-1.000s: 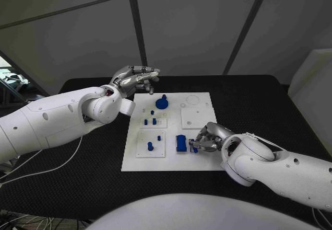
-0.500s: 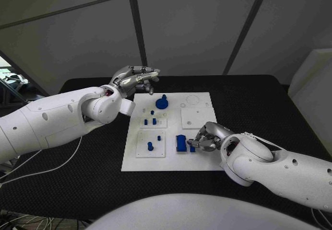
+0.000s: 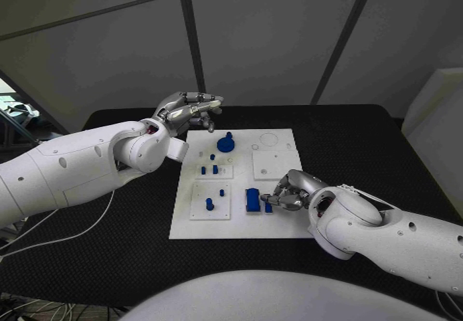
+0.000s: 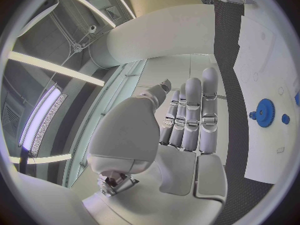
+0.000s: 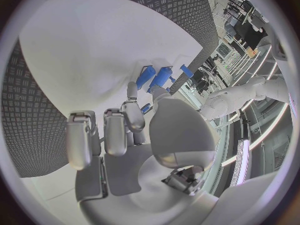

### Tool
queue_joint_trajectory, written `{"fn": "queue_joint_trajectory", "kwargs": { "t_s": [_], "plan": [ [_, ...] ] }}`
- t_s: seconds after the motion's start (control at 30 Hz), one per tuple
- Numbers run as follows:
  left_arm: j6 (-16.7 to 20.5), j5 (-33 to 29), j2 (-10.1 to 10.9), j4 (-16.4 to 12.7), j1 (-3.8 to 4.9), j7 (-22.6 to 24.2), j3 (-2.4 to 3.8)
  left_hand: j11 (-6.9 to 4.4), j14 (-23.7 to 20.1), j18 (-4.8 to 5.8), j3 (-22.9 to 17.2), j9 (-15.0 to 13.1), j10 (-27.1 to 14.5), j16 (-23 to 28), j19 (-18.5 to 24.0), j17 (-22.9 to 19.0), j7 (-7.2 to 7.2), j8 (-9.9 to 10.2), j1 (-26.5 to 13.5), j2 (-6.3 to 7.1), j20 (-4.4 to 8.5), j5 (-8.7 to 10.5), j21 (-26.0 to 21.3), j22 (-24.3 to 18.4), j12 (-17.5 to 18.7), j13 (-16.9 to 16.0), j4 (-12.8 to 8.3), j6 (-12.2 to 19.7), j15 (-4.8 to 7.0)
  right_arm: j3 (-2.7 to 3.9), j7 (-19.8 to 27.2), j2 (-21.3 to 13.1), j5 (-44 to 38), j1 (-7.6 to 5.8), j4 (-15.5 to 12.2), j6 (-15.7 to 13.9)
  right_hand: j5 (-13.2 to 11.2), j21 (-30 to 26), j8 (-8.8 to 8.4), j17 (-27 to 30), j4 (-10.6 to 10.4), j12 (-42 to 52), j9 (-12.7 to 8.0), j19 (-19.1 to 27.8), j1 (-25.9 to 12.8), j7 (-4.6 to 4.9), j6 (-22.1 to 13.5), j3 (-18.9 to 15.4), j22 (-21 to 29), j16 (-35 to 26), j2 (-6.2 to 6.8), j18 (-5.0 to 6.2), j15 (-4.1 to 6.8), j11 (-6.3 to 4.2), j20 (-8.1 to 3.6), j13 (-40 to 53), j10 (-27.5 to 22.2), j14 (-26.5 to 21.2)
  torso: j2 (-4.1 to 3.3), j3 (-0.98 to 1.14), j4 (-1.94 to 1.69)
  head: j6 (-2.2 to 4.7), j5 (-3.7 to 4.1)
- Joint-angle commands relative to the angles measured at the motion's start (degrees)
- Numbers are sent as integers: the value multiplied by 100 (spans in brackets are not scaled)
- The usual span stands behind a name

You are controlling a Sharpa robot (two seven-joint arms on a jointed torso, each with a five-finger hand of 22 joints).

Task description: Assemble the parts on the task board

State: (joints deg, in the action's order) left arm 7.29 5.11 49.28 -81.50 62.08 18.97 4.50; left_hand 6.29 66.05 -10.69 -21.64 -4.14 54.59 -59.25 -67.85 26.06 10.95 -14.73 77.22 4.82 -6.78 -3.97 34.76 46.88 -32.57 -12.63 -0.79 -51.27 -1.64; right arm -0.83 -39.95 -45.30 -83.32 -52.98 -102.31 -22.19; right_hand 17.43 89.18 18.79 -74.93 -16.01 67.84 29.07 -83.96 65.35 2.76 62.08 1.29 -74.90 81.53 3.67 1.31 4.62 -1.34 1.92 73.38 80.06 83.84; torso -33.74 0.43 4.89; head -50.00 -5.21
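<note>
The white task board (image 3: 280, 224) lies mid-table. On it are a blue gear (image 3: 225, 143), small blue pegs (image 3: 209, 170) on one inset plate, two more pegs (image 3: 211, 202) on the plate nearer me, and an upright blue block (image 3: 253, 199). My right hand (image 3: 286, 191) is low over the board beside the block. Its thumb and a finger are apart, and a small blue part (image 5: 145, 108) stands on the board at their tips. My left hand (image 3: 189, 110) hovers above the board's far left corner with its fingers extended and nothing in them. The gear (image 4: 265, 113) is below it.
A plain white inset plate (image 3: 274, 164) and round holes (image 3: 269, 140) sit on the board's far right part. The black table (image 3: 357, 147) surrounds the board. My left forearm (image 3: 87, 167) hangs over the table's left side.
My right hand has edged slightly toward the blue block. The left arm has not moved.
</note>
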Motion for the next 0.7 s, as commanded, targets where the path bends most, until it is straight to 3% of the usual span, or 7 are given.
{"fn": "queue_joint_trajectory", "kwargs": {
  "t_s": [0.03, 0.2, 0.37, 0.7],
  "plan": [
    [-70, -17, 0, -9, 12, 9, 5, 0, -28, 22, 33, 7, -20, -32, -5, -5, 3, -37, 29, 1, -30, -24, -32, -7, -20, 5, 10, 24, -1, 0, 172, -73, -69, -6, -106, -5, -177, 24, 47, -211, 6, 16, 17, -565, 83, -2, -44, -88, -1453, 10, -54, -112, 35, -5, -53, 7, 31, 369, 3, 7, 3, 1, 14],
    [-101, -17, 9, -6, 12, -10, 3, 0, -28, 22, 33, 7, -20, -32, -5, -5, 3, -37, 29, 1, -30, -24, -32, -7, -20, 5, 10, 24, -1, -3, 414, -271, 41, -4, -309, 108, -308, 8, 65, -197, 10, -20, 28, -554, 144, 4, -73, -181, -1438, -2, -54, -107, 32, 1, -49, -14, 10, 366, 0, 9, 8, 10, 28],
    [-108, -17, 14, -5, 12, -9, -4, 3, -32, 23, 41, 8, -25, -33, -4, -9, 5, -42, 23, 6, -31, -22, -35, -8, -23, 8, 14, 31, -4, -6, 545, -448, 135, -3, -428, 286, -320, -1, 73, -189, 25, -41, 32, -548, 190, 8, -91, -231, -1429, -9, -38, -105, 29, 5, -47, -26, -4, 363, 15, -8, 11, 7, 38],
    [-106, -17, 0, 3, 11, -6, -8, 3, -32, 23, 41, 8, -25, -33, -4, -9, 5, -42, 23, 6, -31, -22, -35, -8, -23, 8, 14, 31, -4, -10, 626, -458, 218, 1, -384, 506, -323, 12, 117, -207, 98, -8, 51, -557, 397, 4, -100, -299, -1443, 0, -113, -109, 30, 1, -45, 3, 10, 368, 2, 4, -8, 42, 57]
  ]
}}
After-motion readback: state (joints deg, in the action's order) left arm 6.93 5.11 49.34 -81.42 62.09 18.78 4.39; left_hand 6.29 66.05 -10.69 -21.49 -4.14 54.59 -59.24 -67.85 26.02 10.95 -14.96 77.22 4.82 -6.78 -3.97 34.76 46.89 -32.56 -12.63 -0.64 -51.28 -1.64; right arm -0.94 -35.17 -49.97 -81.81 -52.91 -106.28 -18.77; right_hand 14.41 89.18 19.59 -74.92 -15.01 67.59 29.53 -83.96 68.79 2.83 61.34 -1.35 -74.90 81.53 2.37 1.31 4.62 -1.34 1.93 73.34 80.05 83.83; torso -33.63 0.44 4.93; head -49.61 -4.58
